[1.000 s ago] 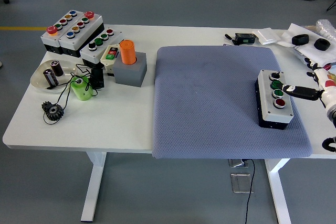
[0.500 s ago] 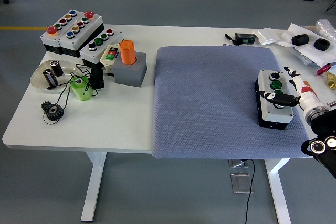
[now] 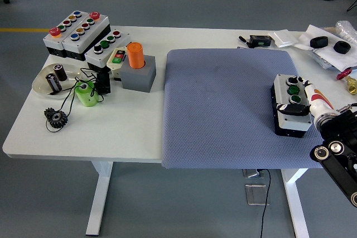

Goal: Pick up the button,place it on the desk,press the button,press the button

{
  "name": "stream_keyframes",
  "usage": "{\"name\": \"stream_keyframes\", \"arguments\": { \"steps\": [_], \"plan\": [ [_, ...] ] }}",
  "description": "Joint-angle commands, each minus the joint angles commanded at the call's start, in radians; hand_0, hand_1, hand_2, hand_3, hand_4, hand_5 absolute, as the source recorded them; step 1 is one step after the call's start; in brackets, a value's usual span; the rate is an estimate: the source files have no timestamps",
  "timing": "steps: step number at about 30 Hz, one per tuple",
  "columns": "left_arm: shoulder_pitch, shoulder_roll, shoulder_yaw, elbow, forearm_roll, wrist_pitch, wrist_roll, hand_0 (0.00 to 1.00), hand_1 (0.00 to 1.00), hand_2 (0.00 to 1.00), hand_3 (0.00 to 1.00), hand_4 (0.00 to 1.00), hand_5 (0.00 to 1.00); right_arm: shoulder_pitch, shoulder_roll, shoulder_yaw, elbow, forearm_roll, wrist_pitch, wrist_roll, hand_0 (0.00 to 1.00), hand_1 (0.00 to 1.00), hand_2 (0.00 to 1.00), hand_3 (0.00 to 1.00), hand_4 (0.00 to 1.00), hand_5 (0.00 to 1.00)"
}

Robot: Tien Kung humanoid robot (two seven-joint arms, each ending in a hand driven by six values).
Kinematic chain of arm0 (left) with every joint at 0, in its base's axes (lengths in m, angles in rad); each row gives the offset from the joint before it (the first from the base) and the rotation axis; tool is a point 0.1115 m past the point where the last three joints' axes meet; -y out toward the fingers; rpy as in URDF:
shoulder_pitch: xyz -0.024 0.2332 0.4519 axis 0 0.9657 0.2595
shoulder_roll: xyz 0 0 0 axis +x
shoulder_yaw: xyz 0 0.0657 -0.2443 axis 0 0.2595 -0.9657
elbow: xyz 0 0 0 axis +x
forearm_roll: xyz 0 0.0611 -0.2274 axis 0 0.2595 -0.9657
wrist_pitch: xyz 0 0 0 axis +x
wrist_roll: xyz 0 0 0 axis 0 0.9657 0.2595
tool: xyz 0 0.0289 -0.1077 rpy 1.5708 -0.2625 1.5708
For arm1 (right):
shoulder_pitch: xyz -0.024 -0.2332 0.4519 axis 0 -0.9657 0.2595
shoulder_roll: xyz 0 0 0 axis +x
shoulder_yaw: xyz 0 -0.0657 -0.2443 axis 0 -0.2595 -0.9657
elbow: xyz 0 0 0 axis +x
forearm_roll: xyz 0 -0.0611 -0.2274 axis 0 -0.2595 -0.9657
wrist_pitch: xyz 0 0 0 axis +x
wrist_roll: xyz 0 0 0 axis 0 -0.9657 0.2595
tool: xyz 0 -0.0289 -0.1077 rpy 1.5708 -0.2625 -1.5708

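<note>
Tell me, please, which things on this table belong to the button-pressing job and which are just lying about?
In the job:
button box on the grey mat
right hand, over the box's near end

Lying about:
three button boxes
orange cylinder in its grey block
green roll
black gear
dish of batteries

**Right arm reaches in from the near right corner**

The robot's right arm (image 3: 340, 151) enters from the near right, its black joints bulking at the table's near edge. The right hand (image 3: 312, 97) extends toward the far left, black fingers (image 3: 305, 86) pointed forward. The left arm is unseen.
</note>
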Motion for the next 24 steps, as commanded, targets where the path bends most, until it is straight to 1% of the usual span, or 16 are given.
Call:
{"name": "stream_keyframes", "arguments": {
  "steps": [1, 6, 7, 12, 13, 18, 19, 22, 24],
  "plan": [
    [0.0, 0.0, -0.001, 0.0, 0.001, 0.0, 0.0, 0.698, 0.745, 0.763, 0.614, 0.429, 0.998, 0.004, 0.003, -0.001, -0.005, -0.01, 0.005, 0.0, 0.89, 0.868, 0.983, 0.998, 0.854, 0.228],
    [0.0, -0.001, -0.002, 0.0, 0.001, 0.002, 0.001, 0.698, 0.745, 0.763, 0.614, 0.429, 0.998, 0.008, 0.006, 0.001, -0.023, -0.022, 0.015, 0.0, 0.89, 0.868, 0.983, 0.998, 0.854, 0.228],
    [0.0, -0.001, -0.001, 0.0, 0.0, 0.002, 0.0, 0.695, 0.746, 0.761, 0.613, 0.428, 0.998, 0.007, 0.006, 0.001, -0.026, -0.022, 0.014, 0.0, 0.845, 0.742, 0.871, 0.998, 0.836, 0.202],
    [0.0, -0.001, -0.003, 0.001, 0.002, 0.002, 0.001, 0.695, 0.746, 0.761, 0.613, 0.428, 0.998, 0.01, 0.011, 0.006, -0.047, -0.035, 0.015, 0.0, 0.845, 0.742, 0.871, 0.998, 0.836, 0.202],
    [0.0, -0.001, -0.004, 0.001, 0.003, 0.002, 0.002, 0.692, 0.745, 0.76, 0.61, 0.427, 0.998, 0.01, 0.011, 0.005, -0.05, -0.035, 0.018, 0.0, 0.816, 0.712, 0.839, 0.998, 0.847, 0.215],
    [0.001, -0.001, -0.009, 0.001, 0.011, 0.003, 0.004, 0.692, 0.745, 0.76, 0.61, 0.427, 0.998, 0.006, 0.013, 0.003, -0.066, -0.036, 0.028, 0.0, 0.816, 0.712, 0.839, 0.998, 0.847, 0.215],
    [0.001, -0.001, -0.009, 0.001, 0.013, 0.003, 0.004, 0.691, 0.744, 0.759, 0.608, 0.424, 0.998, 0.003, 0.014, 0.003, -0.069, -0.044, 0.029, 0.0, 0.743, 0.655, 0.817, 0.998, 0.848, 0.225],
    [0.002, -0.001, -0.01, 0.001, 0.014, 0.003, 0.004, 0.691, 0.744, 0.759, 0.608, 0.424, 0.998, -0.002, 0.015, 0.003, -0.074, -0.059, 0.029, 0.0, 0.743, 0.655, 0.817, 0.998, 0.848, 0.225],
    [0.003, -0.001, -0.016, 0.001, 0.024, 0.004, 0.006, 0.691, 0.744, 0.759, 0.608, 0.424, 0.998, -0.001, 0.013, -0.004, -0.079, -0.068, 0.043, 0.0, 0.743, 0.655, 0.817, 0.998, 0.848, 0.225]
  ]
}}
